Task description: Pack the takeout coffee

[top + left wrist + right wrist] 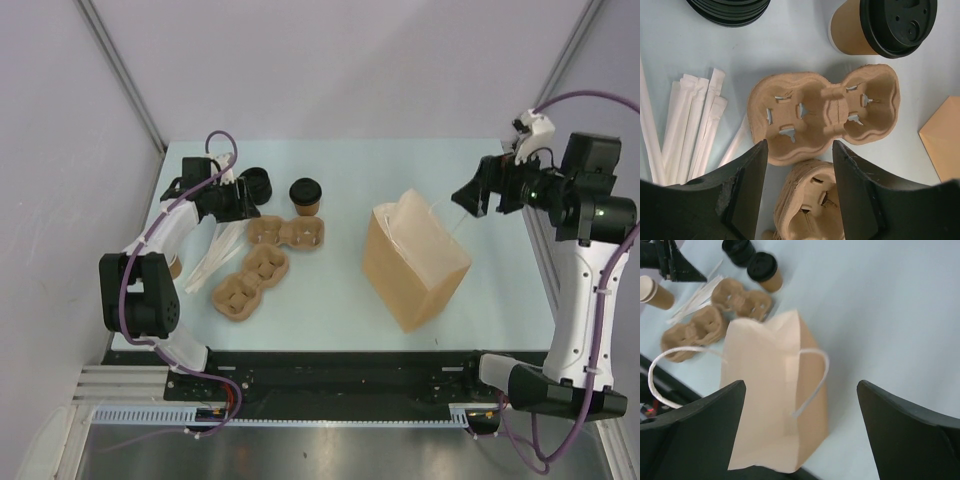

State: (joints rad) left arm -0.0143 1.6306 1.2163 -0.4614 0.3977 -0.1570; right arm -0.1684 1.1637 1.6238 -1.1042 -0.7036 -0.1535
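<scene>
Edges: the table met walls at the back and on both sides.
Open room: a bare strip lay between the cup carriers and the paper bag.
Crowded side: straws and a stack of lids lay at the left.
Coffee cup: brown paper with a black lid, upright just behind the carriers.
Left gripper: jaws apart and empty, over a carrier.
Right gripper: jaws wide and empty, above the bag.

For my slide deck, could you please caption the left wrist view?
Open left gripper hovers above a pulp cup carrier, lidded coffee cup beyond.
</scene>
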